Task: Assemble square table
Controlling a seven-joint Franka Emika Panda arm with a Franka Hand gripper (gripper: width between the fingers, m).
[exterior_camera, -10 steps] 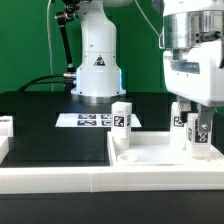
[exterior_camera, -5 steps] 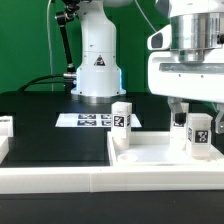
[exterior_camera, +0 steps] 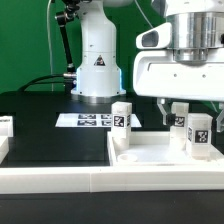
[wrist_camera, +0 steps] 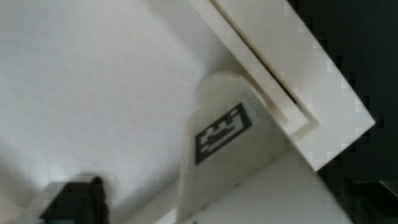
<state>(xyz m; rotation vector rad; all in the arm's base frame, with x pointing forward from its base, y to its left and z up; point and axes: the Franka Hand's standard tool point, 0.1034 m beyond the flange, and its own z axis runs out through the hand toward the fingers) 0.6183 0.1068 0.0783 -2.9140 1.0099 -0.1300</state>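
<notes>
Black surface point(exterior_camera: 40, 128), matte. Marker board point(exterior_camera: 85, 120) lies flat toward the back, just before the robot base point(exterior_camera: 97, 75). Square tabletop point(exterior_camera: 150, 152) lies at the exterior view's right, front. Leg point(exterior_camera: 5, 124) is cropped at the left edge. White rail point(exterior_camera: 60, 182) runs along the front.

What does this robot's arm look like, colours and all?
The arm is glossy white with rounded segments and white joints, a black triangular logo on its base and a black cable beside it. The end effector is a boxy white housing under a grey cylinder, with dark fingers.
</notes>
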